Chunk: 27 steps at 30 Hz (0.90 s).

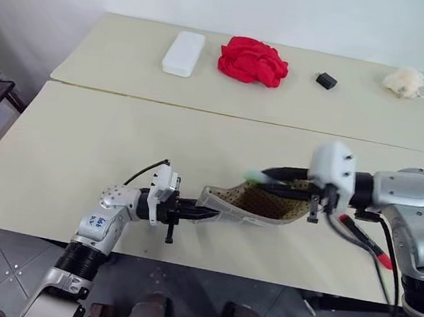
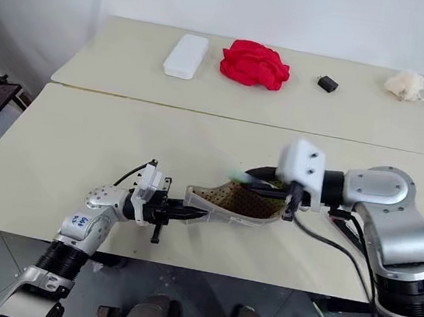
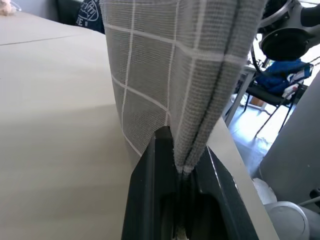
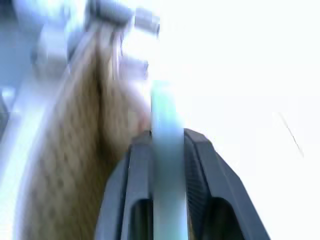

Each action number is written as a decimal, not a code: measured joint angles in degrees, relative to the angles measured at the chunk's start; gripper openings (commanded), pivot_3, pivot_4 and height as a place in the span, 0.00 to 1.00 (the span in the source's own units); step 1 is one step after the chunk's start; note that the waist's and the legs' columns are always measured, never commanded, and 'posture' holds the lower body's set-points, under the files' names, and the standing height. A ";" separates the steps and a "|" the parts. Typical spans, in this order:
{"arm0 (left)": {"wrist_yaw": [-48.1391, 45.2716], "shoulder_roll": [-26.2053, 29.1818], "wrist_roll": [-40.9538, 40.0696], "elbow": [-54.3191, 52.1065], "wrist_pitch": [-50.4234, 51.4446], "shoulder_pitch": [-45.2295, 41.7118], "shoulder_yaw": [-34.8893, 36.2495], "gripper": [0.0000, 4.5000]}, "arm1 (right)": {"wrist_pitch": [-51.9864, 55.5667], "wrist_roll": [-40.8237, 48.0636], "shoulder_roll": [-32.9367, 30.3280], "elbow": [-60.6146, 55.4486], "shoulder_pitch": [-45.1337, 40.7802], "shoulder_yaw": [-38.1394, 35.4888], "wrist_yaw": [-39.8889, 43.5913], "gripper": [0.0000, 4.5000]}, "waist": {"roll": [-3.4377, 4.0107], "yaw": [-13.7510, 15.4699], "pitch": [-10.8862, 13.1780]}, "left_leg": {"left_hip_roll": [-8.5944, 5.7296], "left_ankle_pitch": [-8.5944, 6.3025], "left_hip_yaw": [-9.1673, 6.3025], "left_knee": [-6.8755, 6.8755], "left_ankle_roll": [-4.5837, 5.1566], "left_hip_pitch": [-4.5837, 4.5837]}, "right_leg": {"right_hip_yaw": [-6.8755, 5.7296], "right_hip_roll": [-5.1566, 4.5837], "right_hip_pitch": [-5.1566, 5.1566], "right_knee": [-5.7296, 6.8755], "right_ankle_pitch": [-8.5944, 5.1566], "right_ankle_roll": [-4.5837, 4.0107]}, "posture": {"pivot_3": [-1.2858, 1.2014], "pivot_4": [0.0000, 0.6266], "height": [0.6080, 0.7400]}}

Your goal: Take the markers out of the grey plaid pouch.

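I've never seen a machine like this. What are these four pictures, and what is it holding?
It is a two-armed robot at a table. The two wide pictures come from cameras in its head, looking down; the two close-ups come from cameras on its wrists.

The left gripper is shut on one end of the grey plaid pouch, whose tan dotted lining shows in the head views. The right gripper pinches a green marker just above the pouch's open mouth.

On the far table lie a white box, a red cloth heap, a small black object and a pale fluffy lump.
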 measured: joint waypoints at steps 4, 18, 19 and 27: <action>-0.73 0.33 0.11 1.93 -1.19 -0.62 0.59 0.00 | 12.96 16.88 -2.33 -0.18 1.11 -9.58 -3.10 0.10 | 0.00 -0.06 0.00 | 0.01 -0.01 -0.01 0.00 0.01 0.00 | 0.01 0.00 -0.01 0.00 0.00 0.00 | 0.52 0.24 1.00; -1.20 3.77 -0.72 2.37 -0.94 -1.80 5.54 0.00 | 11.14 3.01 -16.72 14.14 22.54 -6.83 -13.70 0.10 | 0.01 -0.17 -0.01 | 0.00 -0.01 0.18 -0.04 0.02 0.02 | 0.13 0.00 -0.09 0.01 0.01 0.02 | 0.52 0.24 1.00; -1.35 4.46 -0.82 2.36 -0.02 -1.87 5.54 0.00 | 8.48 0.66 -16.24 15.82 22.56 -5.69 -14.37 0.10 | 0.01 -0.29 -0.01 | 0.01 -0.01 0.20 -0.06 0.01 0.04 | 0.13 0.00 -0.11 0.02 0.01 0.02 | 0.52 0.24 1.00; 3.85 11.55 -10.97 1.50 21.92 -0.96 15.06 0.06 | -5.51 -2.71 -11.87 17.73 22.14 -5.74 -10.74 0.72 | 0.01 -0.63 0.00 | 0.04 0.01 0.16 -0.13 -0.01 0.07 | 0.15 0.01 -0.10 0.02 0.01 0.02 | 0.52 0.24 1.00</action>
